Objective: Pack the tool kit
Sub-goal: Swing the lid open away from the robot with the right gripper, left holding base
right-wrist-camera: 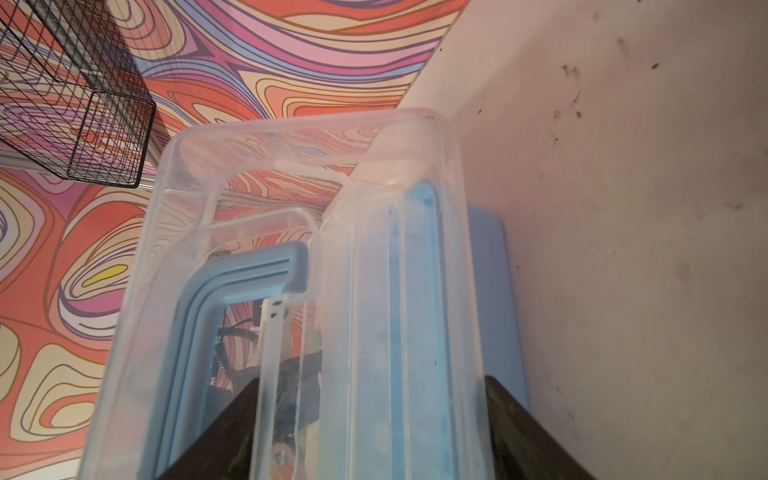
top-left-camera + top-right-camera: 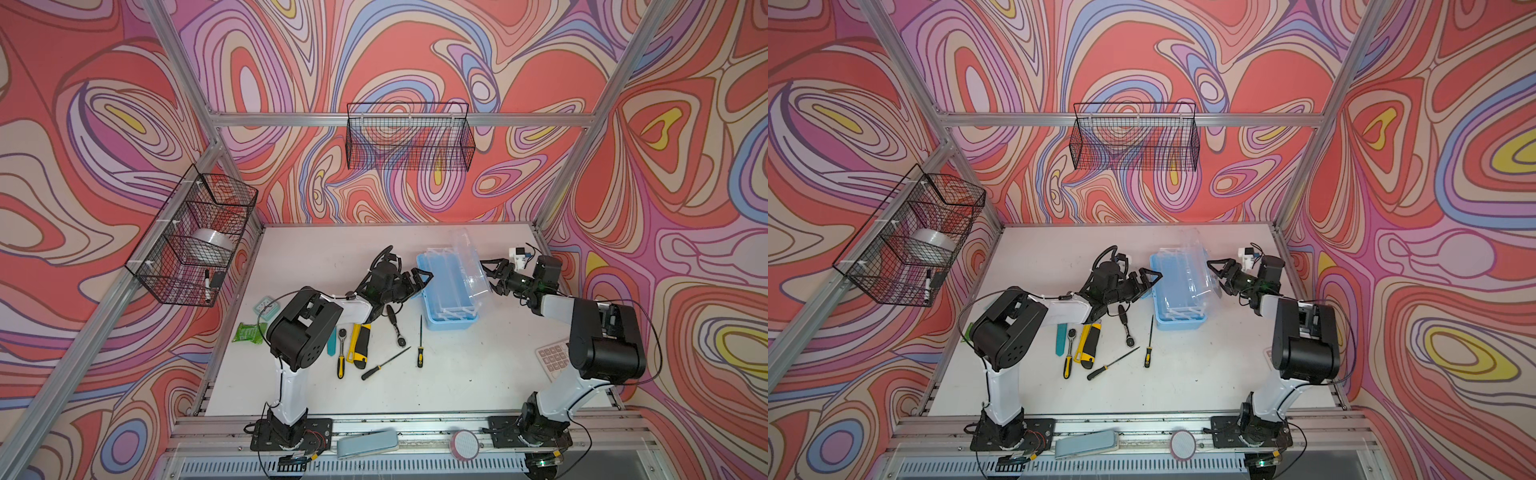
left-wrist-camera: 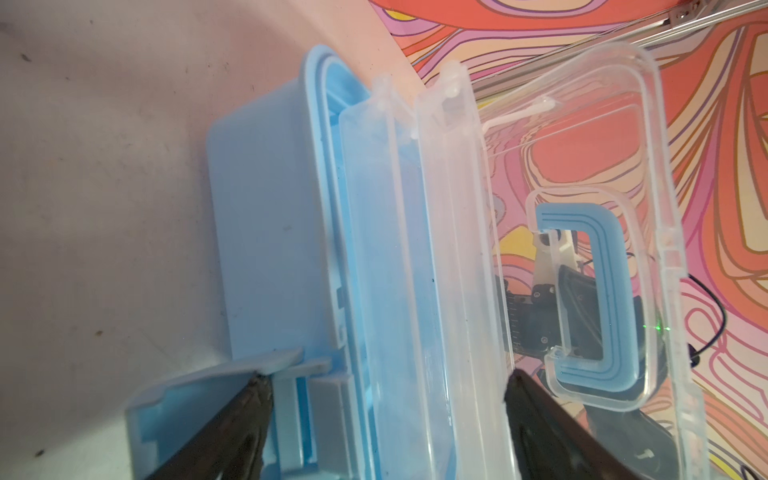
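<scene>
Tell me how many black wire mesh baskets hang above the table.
2. One black wire mesh basket hangs at the back, in the middle. The second basket hangs at the left side. None seems hidden.

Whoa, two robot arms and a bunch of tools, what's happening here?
The arms are packing a tool kit, a light blue box standing open with its clear lid raised. The left hand and the right hand sit on either side of it, the left open and holding nothing, the right holding the lid. The box looks empty. The tools, among them a ratchet, a utility knife and two screwdrivers, lie on the table.
</scene>
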Action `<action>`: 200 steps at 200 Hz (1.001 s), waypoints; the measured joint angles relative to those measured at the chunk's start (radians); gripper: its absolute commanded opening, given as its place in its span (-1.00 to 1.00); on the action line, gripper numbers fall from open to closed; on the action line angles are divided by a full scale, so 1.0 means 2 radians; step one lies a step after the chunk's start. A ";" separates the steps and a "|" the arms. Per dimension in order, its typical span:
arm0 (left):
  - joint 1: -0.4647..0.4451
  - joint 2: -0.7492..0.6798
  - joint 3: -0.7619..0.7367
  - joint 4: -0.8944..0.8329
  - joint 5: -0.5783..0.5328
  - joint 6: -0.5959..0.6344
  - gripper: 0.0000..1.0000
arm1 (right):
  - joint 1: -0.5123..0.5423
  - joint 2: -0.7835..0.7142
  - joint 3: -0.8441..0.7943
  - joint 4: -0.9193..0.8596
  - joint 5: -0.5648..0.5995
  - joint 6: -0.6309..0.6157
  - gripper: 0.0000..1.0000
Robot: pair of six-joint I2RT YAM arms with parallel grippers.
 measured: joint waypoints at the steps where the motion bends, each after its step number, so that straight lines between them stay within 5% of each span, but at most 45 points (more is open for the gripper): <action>1: 0.000 -0.001 0.000 0.000 0.000 0.000 0.76 | 0.000 0.000 0.000 0.001 0.000 0.001 0.30; 122: 0.005 -0.049 0.005 -0.114 -0.003 0.058 0.42 | -0.009 0.052 -0.035 0.199 -0.016 0.146 0.31; 170: -0.005 -0.062 0.047 -0.153 0.002 0.080 0.38 | -0.011 0.110 -0.046 0.347 -0.023 0.252 0.24; 200: -0.018 -0.069 0.075 -0.161 0.009 0.086 0.41 | -0.011 0.116 -0.048 0.369 -0.024 0.266 0.25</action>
